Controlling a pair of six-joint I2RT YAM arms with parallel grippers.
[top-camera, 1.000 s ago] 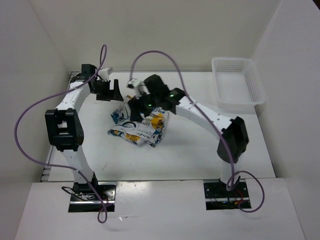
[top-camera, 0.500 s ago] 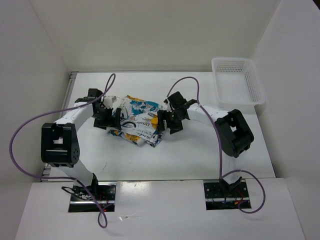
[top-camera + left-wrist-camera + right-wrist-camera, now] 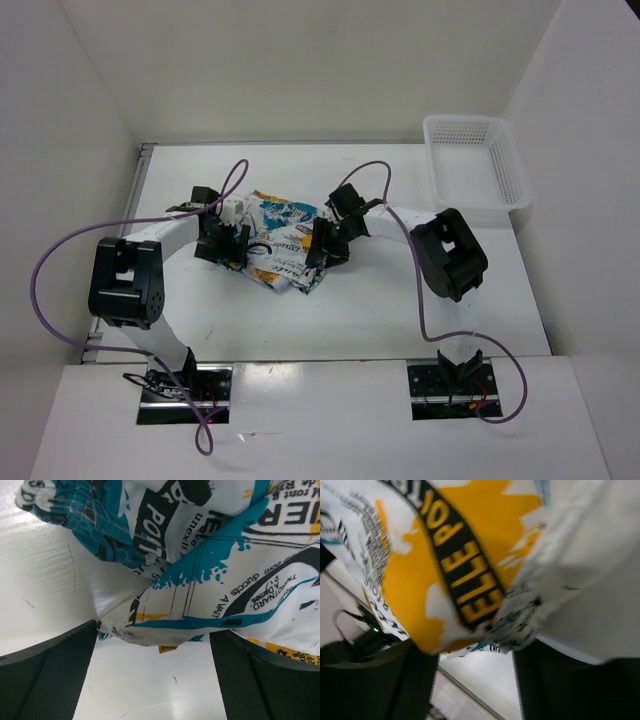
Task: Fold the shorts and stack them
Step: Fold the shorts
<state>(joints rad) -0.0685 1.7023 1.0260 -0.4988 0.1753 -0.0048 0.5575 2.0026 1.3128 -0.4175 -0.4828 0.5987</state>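
The shorts (image 3: 278,243), white with teal, yellow-orange and black print, lie crumpled in the middle of the table. My left gripper (image 3: 229,246) is low at their left edge. In the left wrist view it (image 3: 152,672) is open, and a fold of the shorts (image 3: 210,590) reaches just between the fingertips (image 3: 47,675). My right gripper (image 3: 320,249) is low at their right edge. In the right wrist view it (image 3: 475,680) is open, with a yellow and black printed fold of the shorts (image 3: 445,560) hanging at the mouth of the jaws. Neither gripper is closed on the fabric.
A white mesh basket (image 3: 478,170) stands at the back right corner against the wall. White walls close in the table on the left, back and right. Purple cables loop over both arms.
The left gripper has come down from the back left of the table and the right one from above the shorts, to the left and right edges of the shorts. The shorts were spread wider.
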